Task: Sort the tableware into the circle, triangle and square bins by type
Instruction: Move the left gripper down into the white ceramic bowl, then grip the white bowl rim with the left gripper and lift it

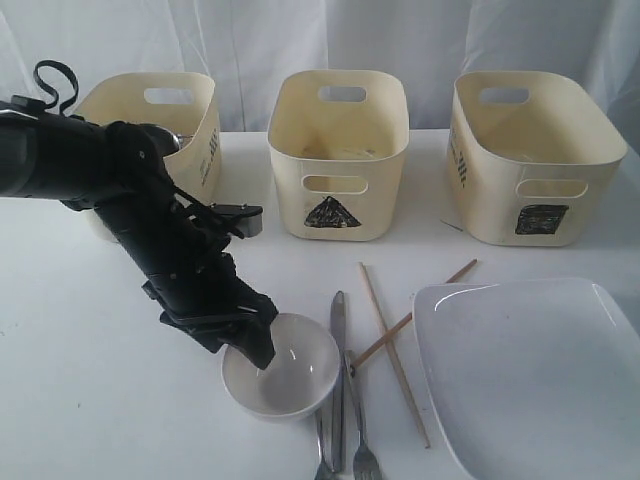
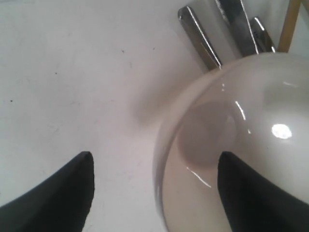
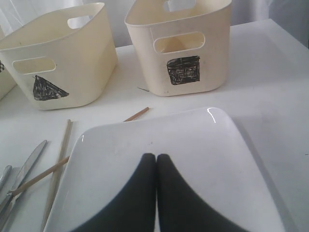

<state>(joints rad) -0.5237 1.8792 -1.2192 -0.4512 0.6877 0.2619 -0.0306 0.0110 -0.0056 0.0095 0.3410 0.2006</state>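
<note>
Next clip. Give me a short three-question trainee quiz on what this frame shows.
1. True or false: the left arm's jaws stand open astride the rim of the small round white bowl.
2. Which mark is on the middle cream plastic bin? A circle, B triangle, C square.
3. Fill in: the right arm's jaws, shut, hang over the large white squarish ____.
Key: 1 true; 2 B; 3 plate.

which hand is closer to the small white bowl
Left. The left hand is open astride the rim of the small white bowl, one finger inside; the right hand is shut over the large white plate, away from it.
</note>
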